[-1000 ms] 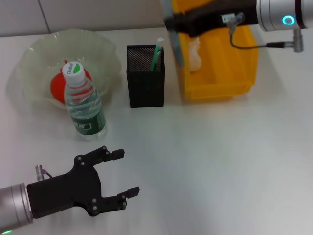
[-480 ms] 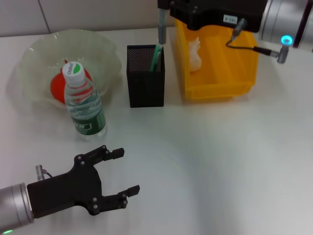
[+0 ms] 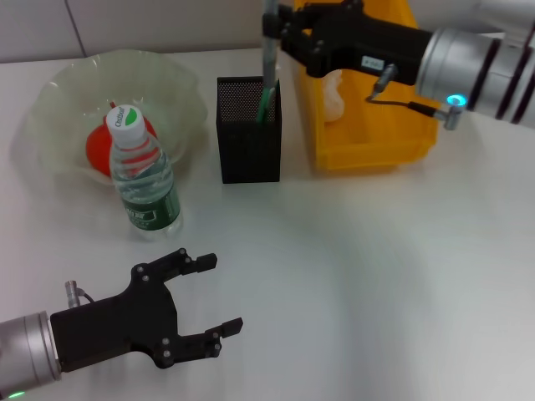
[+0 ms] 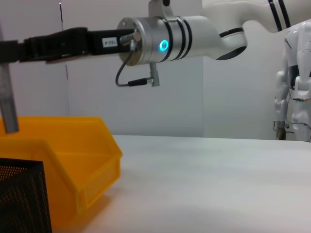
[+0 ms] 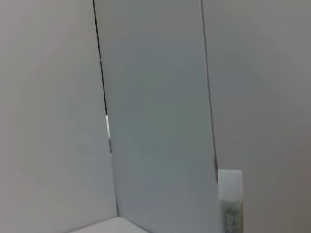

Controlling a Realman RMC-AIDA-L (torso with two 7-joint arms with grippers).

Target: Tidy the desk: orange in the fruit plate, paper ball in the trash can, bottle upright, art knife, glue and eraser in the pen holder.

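Observation:
My right gripper [image 3: 282, 32] is shut on a grey glue stick [image 3: 268, 46] and holds it upright over the black mesh pen holder [image 3: 248, 142], its lower end at the cup's mouth. A green item [image 3: 266, 98] stands inside the cup. The stick also shows in the left wrist view [image 4: 8, 99] and, white-capped, in the right wrist view [image 5: 230, 204]. The orange [image 3: 98, 151] lies in the pale-green fruit plate [image 3: 180, 83]. The bottle [image 3: 144, 173] stands upright in front of it. The paper ball [image 3: 334, 88] lies in the yellow trash can [image 3: 376, 125]. My left gripper [image 3: 219, 294] is open and empty at the front left. The eraser is not in view.
The pen holder stands between the fruit plate and the trash can, close to the bin's left wall. My right arm [image 3: 468, 63] reaches across the bin from the right. White tabletop [image 3: 376, 267] spreads to the front and right.
My right gripper has moved left from over the trash can to over the pen holder, turning the stick upright and lowering it to the cup's mouth. The left arm has barely moved.

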